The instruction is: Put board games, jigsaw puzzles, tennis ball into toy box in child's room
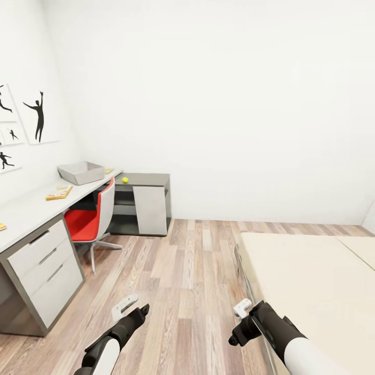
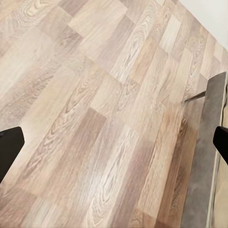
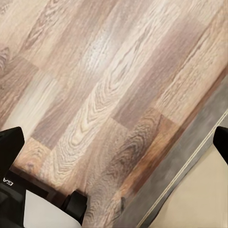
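Note:
The grey open toy box (image 1: 80, 172) stands on the long desk (image 1: 31, 211) by the left wall. A flat yellowish item (image 1: 108, 170) lies just beside it. The yellow tennis ball (image 1: 125, 180) rests on the lower desk section further along. A flat colourful box (image 1: 59, 193) lies mid-desk, and another flat piece (image 1: 2, 226) peeks in at the left edge; I cannot tell game from puzzle. My left gripper (image 1: 133, 308) and right gripper (image 1: 240, 320) hang low over the wooden floor, far from the desk. Both are open and hold nothing, with fingertips (image 2: 9, 147) (image 3: 12, 142) wide apart.
A red swivel chair (image 1: 88, 221) is pushed up to the desk, with a drawer unit (image 1: 44, 271) nearer me. The bed (image 1: 312, 281) with a cream mattress is at the right, its grey frame edge (image 3: 190, 166) close to my right gripper. Wooden floor (image 1: 182, 271) lies between.

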`<state>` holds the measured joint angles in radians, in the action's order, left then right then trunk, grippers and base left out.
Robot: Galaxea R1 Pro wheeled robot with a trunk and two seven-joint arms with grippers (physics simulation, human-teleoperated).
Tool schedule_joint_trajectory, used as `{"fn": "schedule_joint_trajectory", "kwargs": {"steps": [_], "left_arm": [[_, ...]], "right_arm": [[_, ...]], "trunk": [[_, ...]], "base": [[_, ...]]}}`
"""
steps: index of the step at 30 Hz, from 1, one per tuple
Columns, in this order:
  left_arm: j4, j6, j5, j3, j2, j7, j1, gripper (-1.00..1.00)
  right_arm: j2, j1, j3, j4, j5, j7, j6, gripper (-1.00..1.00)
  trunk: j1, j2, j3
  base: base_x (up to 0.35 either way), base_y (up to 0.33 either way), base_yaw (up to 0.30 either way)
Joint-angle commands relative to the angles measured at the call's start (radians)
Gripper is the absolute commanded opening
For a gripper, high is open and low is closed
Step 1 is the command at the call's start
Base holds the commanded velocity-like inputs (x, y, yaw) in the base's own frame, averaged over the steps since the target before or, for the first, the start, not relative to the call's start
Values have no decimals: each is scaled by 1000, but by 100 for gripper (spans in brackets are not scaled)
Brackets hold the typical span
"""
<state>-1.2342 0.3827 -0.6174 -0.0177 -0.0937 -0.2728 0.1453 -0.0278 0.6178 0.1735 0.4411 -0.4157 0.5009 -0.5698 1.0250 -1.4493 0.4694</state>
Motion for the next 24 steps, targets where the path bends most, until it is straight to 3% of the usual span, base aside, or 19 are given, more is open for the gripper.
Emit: {"fn": "schedule_joint_trajectory", "kwargs": {"steps": [1,24], "left_arm": [[-2,2,-10,-1,0,-9,0,100],[0,2,-11,-1,0,-8,0,100]], "right_arm": [[-1,0,3,2,-11,8,-2,100],[-1,0,3,2,-11,7,-2,100]], "trunk": [[0,-1,1],[0,-1,1]], "base": [[0,0,-34],[0,0,-93]]}}
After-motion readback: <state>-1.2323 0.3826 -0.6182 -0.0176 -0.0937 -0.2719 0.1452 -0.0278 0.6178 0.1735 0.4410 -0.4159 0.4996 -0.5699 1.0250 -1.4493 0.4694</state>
